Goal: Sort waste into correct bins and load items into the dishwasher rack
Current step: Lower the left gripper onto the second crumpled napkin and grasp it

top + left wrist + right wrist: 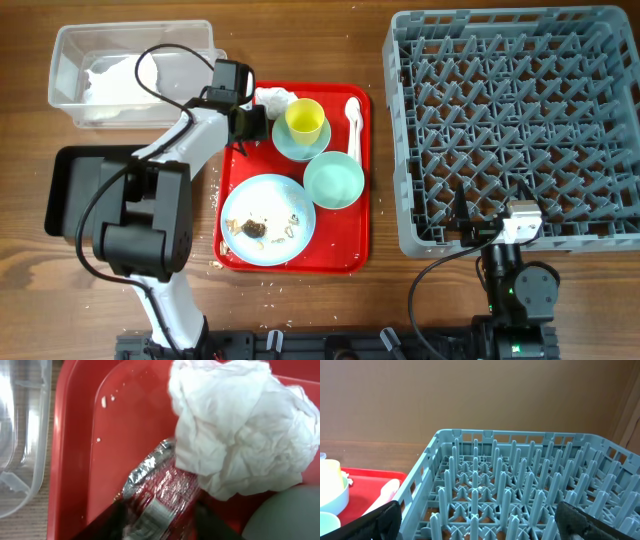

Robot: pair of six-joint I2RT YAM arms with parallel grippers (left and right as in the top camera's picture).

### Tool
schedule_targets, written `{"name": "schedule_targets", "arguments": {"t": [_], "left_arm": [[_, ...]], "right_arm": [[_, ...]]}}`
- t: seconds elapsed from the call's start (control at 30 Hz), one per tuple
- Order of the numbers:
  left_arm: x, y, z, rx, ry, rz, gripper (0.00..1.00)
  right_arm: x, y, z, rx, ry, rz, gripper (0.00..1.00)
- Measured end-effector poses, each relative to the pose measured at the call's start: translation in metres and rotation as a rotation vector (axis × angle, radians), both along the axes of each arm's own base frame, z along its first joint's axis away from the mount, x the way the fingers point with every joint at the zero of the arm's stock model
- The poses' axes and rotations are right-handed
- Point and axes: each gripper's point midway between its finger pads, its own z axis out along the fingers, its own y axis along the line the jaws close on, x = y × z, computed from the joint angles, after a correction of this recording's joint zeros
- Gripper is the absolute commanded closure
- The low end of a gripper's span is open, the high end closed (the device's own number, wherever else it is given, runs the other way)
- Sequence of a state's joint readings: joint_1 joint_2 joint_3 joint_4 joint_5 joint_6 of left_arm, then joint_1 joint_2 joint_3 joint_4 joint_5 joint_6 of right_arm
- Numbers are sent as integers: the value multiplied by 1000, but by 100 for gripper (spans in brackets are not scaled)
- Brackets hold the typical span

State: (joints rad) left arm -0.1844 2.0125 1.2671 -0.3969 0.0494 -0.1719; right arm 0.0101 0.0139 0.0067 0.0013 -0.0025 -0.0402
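My left gripper [249, 124] is low over the back left corner of the red serving tray [364, 215]. In the left wrist view its fingers [162, 522] are closing around the small red wrapper [162, 492], which lies beside the crumpled white napkin [240, 430], also seen from overhead [274, 98]. The yellow cup [305, 119] stands on the light blue saucer [291, 146]. The mint-green bowl [333, 181], white spoon [353, 118] and larger blue plate [268, 205] with brown lumps and crumbs are on the tray. My right gripper [477, 527] is open and empty at the front edge of the grey dishwasher rack [520, 120].
The clear tub [72, 62] stands at the back left with something white inside. The black tray [62, 190] lies in front of it, partly under my left arm. White crumbs are scattered on the wood by the red tray's left edge.
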Motion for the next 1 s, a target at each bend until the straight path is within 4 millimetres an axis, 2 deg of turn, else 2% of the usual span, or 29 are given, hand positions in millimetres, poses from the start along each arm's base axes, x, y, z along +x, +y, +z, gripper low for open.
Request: {"name": "schedule_targets", "arguments": {"t": [0.1, 0.47, 0.53, 0.6, 0.63, 0.67, 0.7, 0.77, 0.9, 1.0], "left_arm": [[-1, 0, -1, 3, 7, -4, 96], [-22, 2, 0, 4, 88, -3, 96], [-23, 2, 12, -5, 72, 11, 96], [-19, 1, 35, -18, 20, 18, 96], [-17, 1, 48, -26, -11, 20, 93], [-15, 0, 60, -31, -41, 20, 53], [-12, 0, 75, -41, -81, 21, 50], [-4, -2, 86, -52, -132, 22, 47], [11, -7, 94, -75, -201, 26, 44], [24, -10, 90, -94, -237, 38, 44]], "right_arm": [[0, 0, 0, 0, 0, 0, 0], [0, 0, 0, 0, 0, 0, 0], [0, 0, 0, 0, 0, 0, 0], [0, 0, 0, 0, 0, 0, 0], [0, 0, 0, 0, 0, 0, 0], [0, 0, 0, 0, 0, 0, 0], [0, 0, 0, 0, 0, 0, 0], [0, 0, 0, 0, 0, 0, 0], [0, 0, 0, 0, 0, 0, 0], [0, 0, 0, 0, 0, 0, 0]]}}
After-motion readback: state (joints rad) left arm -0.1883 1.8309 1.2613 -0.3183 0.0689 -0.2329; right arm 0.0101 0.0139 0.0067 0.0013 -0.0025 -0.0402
